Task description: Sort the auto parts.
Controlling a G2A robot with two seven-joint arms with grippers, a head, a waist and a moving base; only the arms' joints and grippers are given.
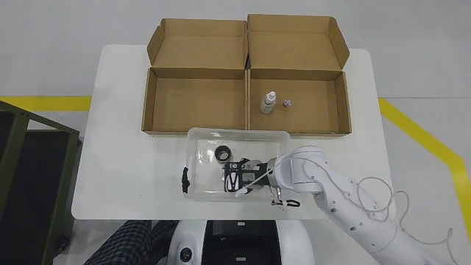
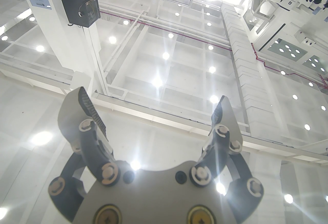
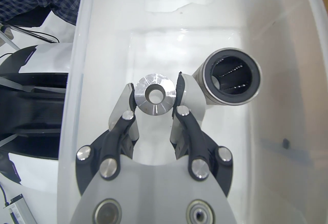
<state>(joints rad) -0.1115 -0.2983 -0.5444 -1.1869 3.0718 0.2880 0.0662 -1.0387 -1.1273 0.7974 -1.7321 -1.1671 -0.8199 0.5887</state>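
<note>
While the disc (image 3: 155, 94) is down inside the bin (image 3: 77, 61), the right gripper (image 3: 155, 93) has its jaws narrowed onto it, one pad against each side of the rim. It's a shiny metal round with a hole through the middle, flat face up toward the wrist camera. Looks like a proper pinch to me, though I can't tell if it's lifted off the bin floor or resting on it.

Just beside the disc is the bearing (image 3: 230, 76), a fat steel sleeve with a black end ring, lying tilted so you look down its bore. One gripper finger is right up against it, so it might get nudged on the way out. Just my guess.

From the top view, the bin sits on the white table (image 1: 118, 154), near the robot, with two open cardboard boxes side by side behind it. The right box (image 1: 324, 118) has a small white bottle (image 1: 269, 102) and a small part (image 1: 287, 104) next to each other near its left wall. I'd call those two sorted.

So progress-wise: roughly halfway, I reckon. Two pieces boxed, the disc gripped but not yet out, and the bearing untouched. Which box the disc belongs in, right or left box (image 1: 195, 103), I can't say from here.

The left gripper (image 2: 152, 94) points up at the ceiling, jaws wide apart, holding nothing.
</note>
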